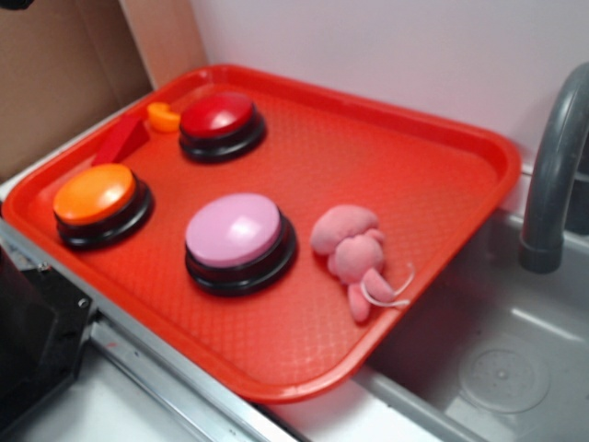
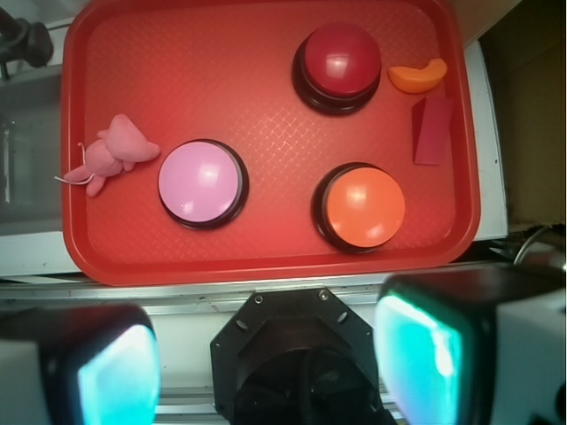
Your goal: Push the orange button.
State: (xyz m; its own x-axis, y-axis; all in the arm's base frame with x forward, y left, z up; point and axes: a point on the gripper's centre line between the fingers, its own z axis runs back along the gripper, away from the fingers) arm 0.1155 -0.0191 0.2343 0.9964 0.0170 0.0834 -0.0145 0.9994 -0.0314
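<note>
Red tray (image 2: 266, 257) holding orange button (image 2: 364, 207), pink button (image 2: 201, 181), red button (image 2: 339, 55); gripper (image 2: 266, 359) fingers spread wide below.

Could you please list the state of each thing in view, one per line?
orange button: upright on the tray, untouched, not pressed.
pink button: upright, untouched.
red button: upright, untouched.
pink plush toy: lying on its side.
orange plastic piece: lying flat.
red block: lying flat.
tray: flat, partly over the sink.
gripper: open, above the tray's near edge, empty.
</note>
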